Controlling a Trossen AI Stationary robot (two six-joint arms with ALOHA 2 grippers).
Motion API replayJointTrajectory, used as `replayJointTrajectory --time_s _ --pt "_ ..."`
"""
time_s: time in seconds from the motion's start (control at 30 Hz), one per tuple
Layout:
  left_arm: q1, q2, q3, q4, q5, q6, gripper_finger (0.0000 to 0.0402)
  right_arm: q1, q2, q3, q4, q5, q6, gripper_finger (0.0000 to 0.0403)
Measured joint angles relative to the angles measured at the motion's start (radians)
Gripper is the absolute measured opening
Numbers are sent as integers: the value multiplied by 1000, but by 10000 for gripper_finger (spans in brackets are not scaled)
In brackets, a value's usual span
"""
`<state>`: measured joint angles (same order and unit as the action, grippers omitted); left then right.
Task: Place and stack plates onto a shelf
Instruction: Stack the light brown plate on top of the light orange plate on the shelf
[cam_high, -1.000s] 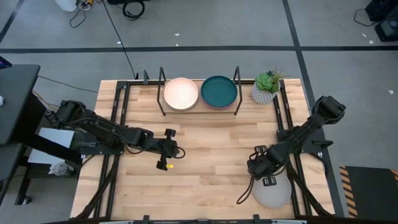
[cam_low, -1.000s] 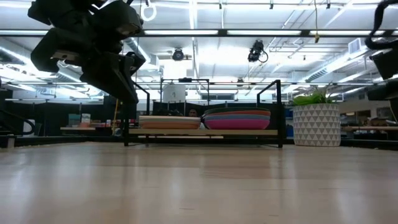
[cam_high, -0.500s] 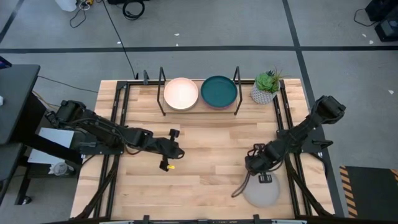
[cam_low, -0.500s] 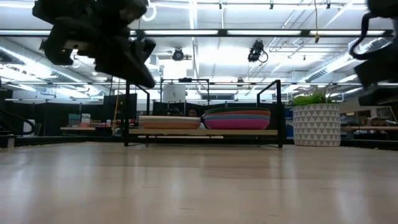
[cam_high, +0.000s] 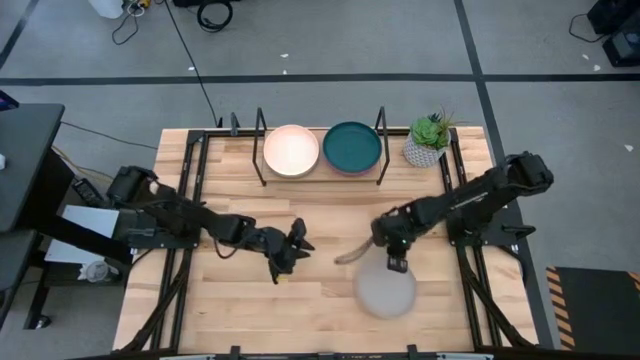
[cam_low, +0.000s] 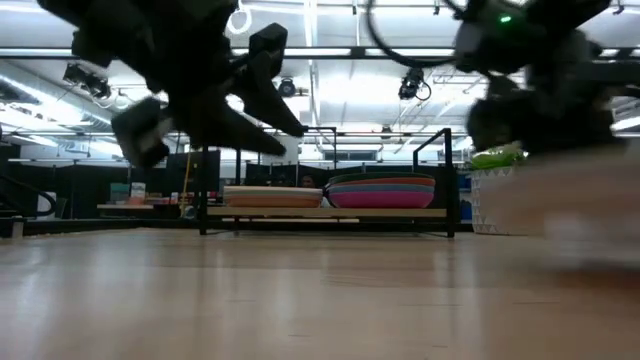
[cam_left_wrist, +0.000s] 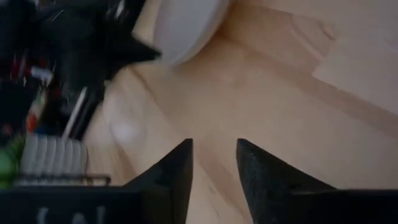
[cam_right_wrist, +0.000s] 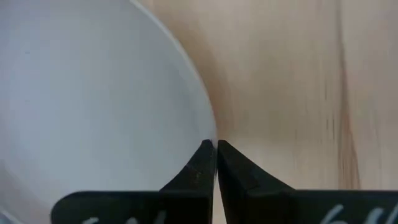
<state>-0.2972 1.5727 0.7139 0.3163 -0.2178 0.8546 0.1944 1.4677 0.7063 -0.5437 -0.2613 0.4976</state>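
Right pincer (cam_high: 397, 262) was clenched on the rim of the grey plate (cam_high: 386, 290), the fingertips (cam_right_wrist: 207, 155) pinching its edge in the wrist view, and we judged the plate was carried clear of the surface (cam_high: 330, 315), over its middle front. Left pincer (cam_high: 297, 240) hung over the surface to the left of the plate, near it but apart, its fingers (cam_left_wrist: 176, 171) parted and grasping nothing (the gap between them showed only bare wood).

Outward from there, the shelf (cam_high: 320, 170) stood at the far edge. On its left sat a low stack topped by the cream-pink plate (cam_high: 291, 150), and on its right a taller stack topped by the dark teal plate (cam_high: 352, 146); the level view showed several coloured rims in the right stack (cam_low: 380, 189), though we could not count them surely. A potted plant (cam_high: 427, 140) stood just beside the shelf.

We judged the task nearly done: no other loose plate showed, so the grey one looked to be the last to go up.
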Motion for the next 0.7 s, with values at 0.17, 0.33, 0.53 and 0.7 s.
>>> replayJointTrajectory --time_s 0.17,0.33,0.53,0.7 --pt "-11 104 -1 158 -20 127 141 -104 -2 0 130 -94 1 13" --pt "-9 156 0 302 -126 201 142 -172 -2 0 191 -111 27 13" --pt "3 163 0 348 -75 207 142 -215 -2 4 242 -140 26 13" --pt "3 163 1 369 -75 230 152 -228 -2 37 244 -146 6 13"
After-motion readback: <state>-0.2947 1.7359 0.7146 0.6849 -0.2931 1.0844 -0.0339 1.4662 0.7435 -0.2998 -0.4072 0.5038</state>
